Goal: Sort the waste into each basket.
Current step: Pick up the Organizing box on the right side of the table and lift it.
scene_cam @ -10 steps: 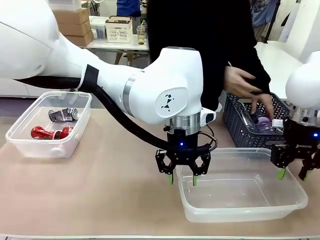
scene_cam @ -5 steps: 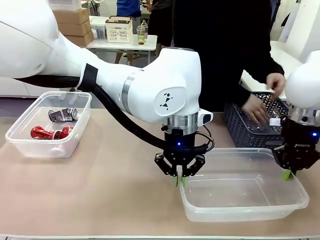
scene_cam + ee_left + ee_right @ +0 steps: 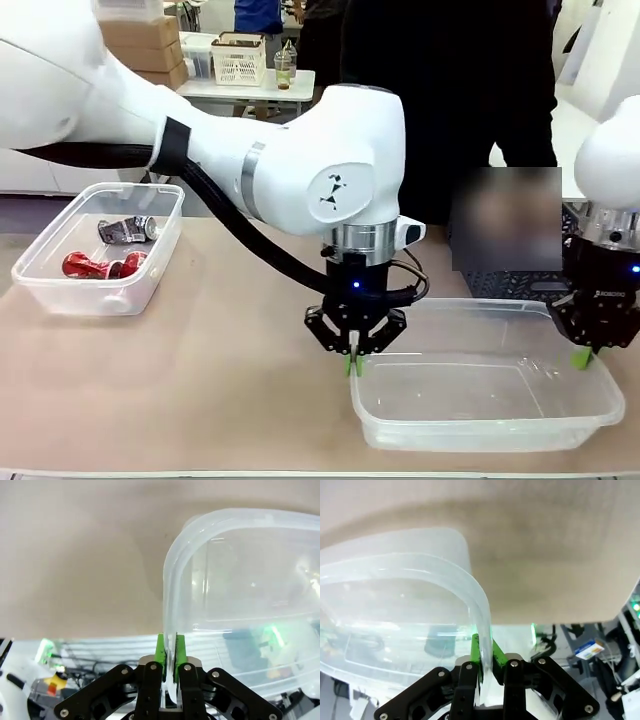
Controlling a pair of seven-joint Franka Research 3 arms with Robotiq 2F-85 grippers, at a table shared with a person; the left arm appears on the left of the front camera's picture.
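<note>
An empty clear tub sits at the front right of the table. My left gripper is shut on its left rim; the left wrist view shows the rim pinched between the green pads. My right gripper is shut on the tub's right rim, and the right wrist view shows that rim between its pads. A second clear tub at the left holds two red crushed cans and a dark silver one.
A dark grey lattice basket stands behind the right tub, partly hidden. A person in black stands at the far side. The table between the two tubs is bare.
Both grippers went from open beside the right tub to shut on its rims. The tub has shifted slightly towards the front. The person's hands stayed at the lattice basket.
</note>
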